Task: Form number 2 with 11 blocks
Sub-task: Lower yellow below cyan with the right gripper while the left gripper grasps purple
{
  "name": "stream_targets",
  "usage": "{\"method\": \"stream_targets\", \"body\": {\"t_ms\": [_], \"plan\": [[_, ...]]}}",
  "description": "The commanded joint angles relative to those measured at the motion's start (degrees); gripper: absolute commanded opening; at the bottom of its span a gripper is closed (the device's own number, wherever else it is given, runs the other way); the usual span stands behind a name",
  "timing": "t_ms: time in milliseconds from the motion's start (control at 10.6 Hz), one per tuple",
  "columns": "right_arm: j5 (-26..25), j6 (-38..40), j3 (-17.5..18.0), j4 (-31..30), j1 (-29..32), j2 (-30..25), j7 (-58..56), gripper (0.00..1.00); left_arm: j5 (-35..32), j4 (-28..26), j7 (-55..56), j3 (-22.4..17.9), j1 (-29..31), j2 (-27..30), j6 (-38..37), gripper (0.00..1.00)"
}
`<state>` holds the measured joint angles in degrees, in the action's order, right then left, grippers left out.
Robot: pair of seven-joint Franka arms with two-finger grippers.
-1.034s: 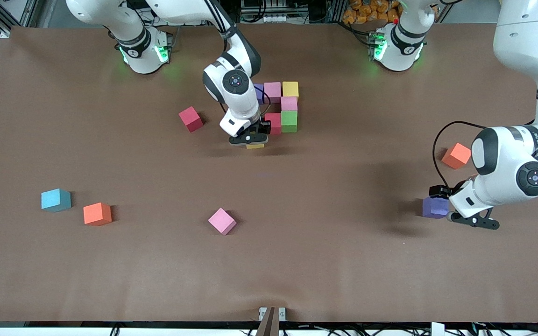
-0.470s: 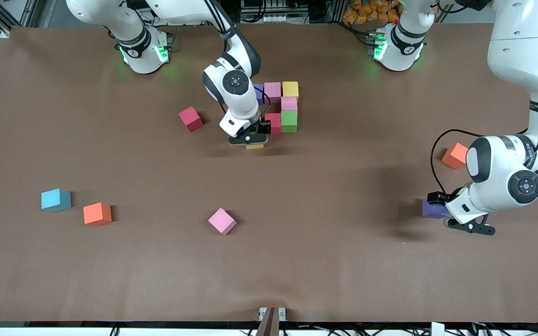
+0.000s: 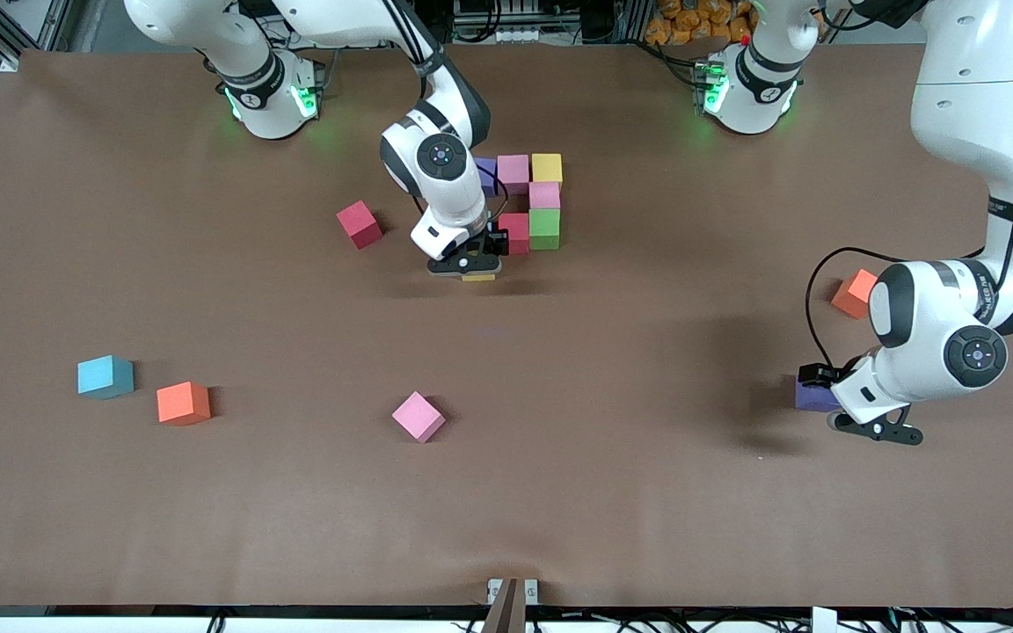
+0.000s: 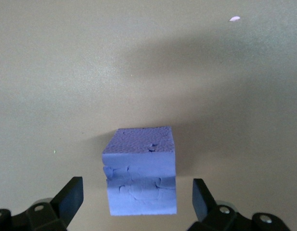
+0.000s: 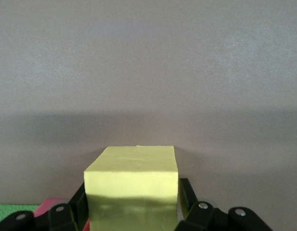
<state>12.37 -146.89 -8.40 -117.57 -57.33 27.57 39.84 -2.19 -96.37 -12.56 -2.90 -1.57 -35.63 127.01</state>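
Purple block (image 4: 141, 173) sits between the left gripper's (image 4: 138, 199) wide-spread fingers (image 4: 71, 195), untouched, near the left arm's end; right gripper (image 5: 134, 202) brackets a yellow block (image 5: 133, 185), contact unclear, on the brown table (image 3: 559, 492).

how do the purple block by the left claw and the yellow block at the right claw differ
The purple block sits alone toward the left arm's end of the table; the yellow block sits beside the red and green blocks of the cluster. The left claw is wide open, with clear gaps around the purple block; the right claw's fingers lie close along the yellow one. Both are same-sized cubes resting on the table.
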Motion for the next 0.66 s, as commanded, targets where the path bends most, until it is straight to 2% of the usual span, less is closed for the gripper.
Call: {"method": "stream_targets", "body": {"t_ms": [0, 376, 470, 564], "plan": [[0.11, -0.06, 0.14, 0.06, 0.29, -0.50, 1.21, 0.87, 0.26, 1.01, -0.36, -0.88, -0.81, -1.54, 1.05, 1.00], [0.11, -0.32, 0.14, 0.06, 0.29, -0.94, 1.21, 0.91, 0.26, 0.92, -0.71, -0.88, -0.81, -1.89, 1.84, 1.00], [0.11, -0.06, 0.14, -0.03, 0.64, -1.64, 1.21, 0.91, 0.17, 0.92, -0.71, -0.88, -0.81, -1.98, 1.84, 0.97], [0.02, 0.20, 0.23, -0.12, 1.17, -2.43, 1.12, 0.92, 0.17, 0.92, -0.71, -0.88, -0.81, -1.98, 1.84, 0.89]]}}
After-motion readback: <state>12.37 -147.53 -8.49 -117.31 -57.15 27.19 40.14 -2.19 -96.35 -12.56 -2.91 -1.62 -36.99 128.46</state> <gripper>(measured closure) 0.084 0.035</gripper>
